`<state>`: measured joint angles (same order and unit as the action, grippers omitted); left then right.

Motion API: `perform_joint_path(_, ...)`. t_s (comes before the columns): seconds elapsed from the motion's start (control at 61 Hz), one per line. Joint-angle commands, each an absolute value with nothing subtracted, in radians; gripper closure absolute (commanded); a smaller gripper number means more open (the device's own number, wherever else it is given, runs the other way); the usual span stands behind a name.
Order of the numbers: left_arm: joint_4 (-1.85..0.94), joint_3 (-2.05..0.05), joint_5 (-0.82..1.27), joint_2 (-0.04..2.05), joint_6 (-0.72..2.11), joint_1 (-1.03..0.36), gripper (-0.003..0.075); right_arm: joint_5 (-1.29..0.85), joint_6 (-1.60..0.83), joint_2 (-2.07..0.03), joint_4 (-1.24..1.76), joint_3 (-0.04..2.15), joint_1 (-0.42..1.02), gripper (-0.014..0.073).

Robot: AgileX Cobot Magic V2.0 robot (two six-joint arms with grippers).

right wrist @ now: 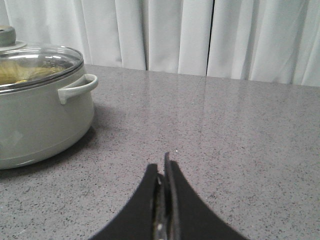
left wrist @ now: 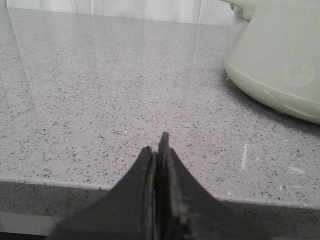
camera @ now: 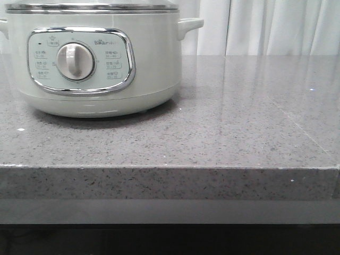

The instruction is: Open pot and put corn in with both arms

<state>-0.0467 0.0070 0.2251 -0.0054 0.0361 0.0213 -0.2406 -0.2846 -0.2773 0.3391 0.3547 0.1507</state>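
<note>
The pale grey-green pot [camera: 151, 64] stands at the left of the grey stone table, its dial panel [camera: 77, 60] facing me and its steel-rimmed lid [camera: 90, 7] on. In the right wrist view the pot [right wrist: 40, 125] has a glass lid [right wrist: 37, 60], and a blurred yellowish shape [right wrist: 22, 72] shows under the glass; I cannot tell whether it is the corn. No corn lies on the table. My left gripper [left wrist: 159, 145] is shut and empty, low by the table's front edge, left of the pot [left wrist: 280, 55]. My right gripper [right wrist: 163, 165] is shut and empty, right of the pot. Neither gripper shows in the front view.
The speckled grey table [camera: 239, 122] runs to a front edge [camera: 170, 167]. White curtains [right wrist: 200, 35] hang behind it. The pot's side handle [right wrist: 77, 87] sticks out toward the right arm's side.
</note>
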Motion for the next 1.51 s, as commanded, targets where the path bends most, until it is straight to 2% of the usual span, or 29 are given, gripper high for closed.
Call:
perform_joint_path(0.0, -0.055, 0.007, 0.136, -0.028, 0.024, 0.022, 0.0738, -0.171, -0.296, -0.284, 0.345, 0.380, 0.147, 0.0659)
perform_joint_path(0.721, -0.055, 0.007, 0.136, -0.028, 0.024, 0.022, 0.0738, -0.158, -0.296, -0.284, 0.345, 0.370, 0.147, 0.0659)
perform_joint_path(0.918, -0.055, 0.007, 0.136, -0.028, 0.024, 0.022, 0.0738, -0.102, -0.197, -0.247, 0.198, 0.265, 0.101, 0.0659)
perform_joint_path(1.279, -0.055, 0.007, 0.136, -0.028, 0.024, 0.022, 0.0738, -0.086, -0.169, -0.009, 0.189, -0.006, 0.004, 0.0659)
perform_joint_path(1.492, -0.055, 0.007, 0.136, -0.028, 0.024, 0.022, 0.0738, -0.117, -0.169, 0.031, 0.189, -0.025, 0.002, 0.0659)
